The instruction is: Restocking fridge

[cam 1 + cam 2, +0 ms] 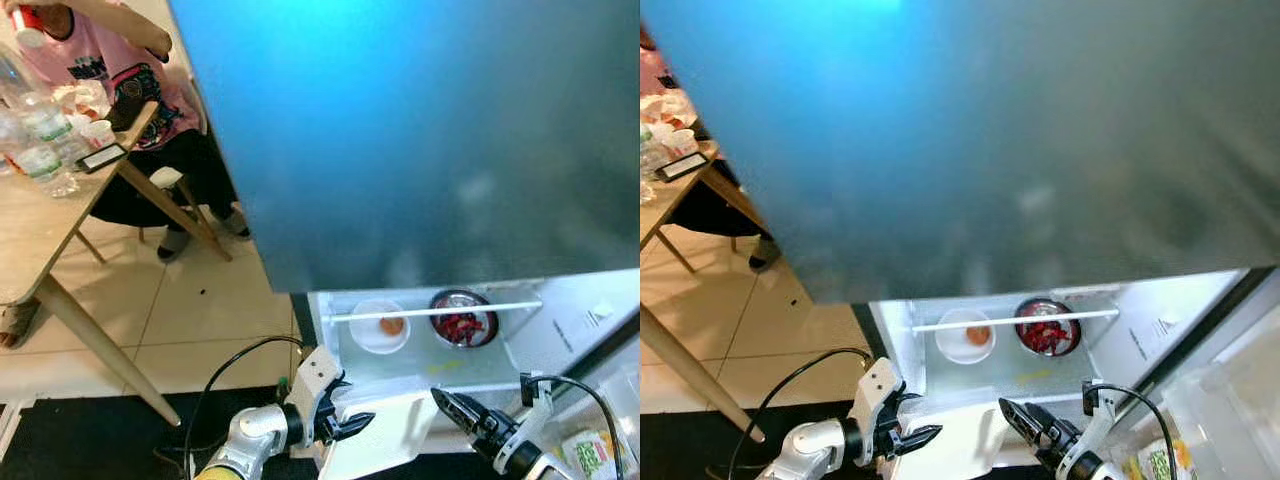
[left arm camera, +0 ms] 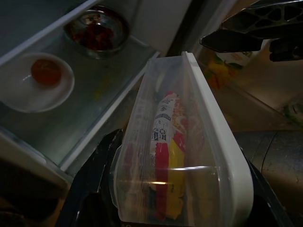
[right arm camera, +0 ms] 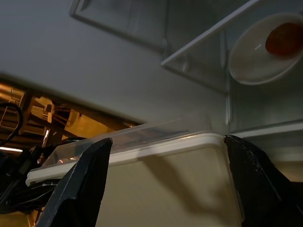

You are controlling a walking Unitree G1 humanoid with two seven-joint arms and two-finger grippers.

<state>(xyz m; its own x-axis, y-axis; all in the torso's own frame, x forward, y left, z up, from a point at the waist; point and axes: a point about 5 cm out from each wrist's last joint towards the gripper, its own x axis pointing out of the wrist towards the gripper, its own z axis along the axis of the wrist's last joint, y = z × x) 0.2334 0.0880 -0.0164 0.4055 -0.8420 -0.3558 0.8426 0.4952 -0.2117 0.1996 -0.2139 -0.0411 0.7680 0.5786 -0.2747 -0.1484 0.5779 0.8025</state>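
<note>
Clear plastic container (image 2: 180,156) sits clamped in the left gripper (image 1: 345,420) fingers below the fridge shelf (image 1: 440,362); right gripper (image 1: 462,412) fingers spread apart beside it.

I can read nothing here. The packet (image 2: 166,156) inside the clear box (image 2: 189,142) between my left fingers carries red, yellow and white print, too dark and blurred to make out (dark marks run along its white strip). A small label (image 1: 601,309) beyond my right gripper (image 1: 462,410) is illegible.

clear lidded container (image 2: 189,156) | packaged food inside | tilted | before open fridge (image 1: 560,330)
</note>
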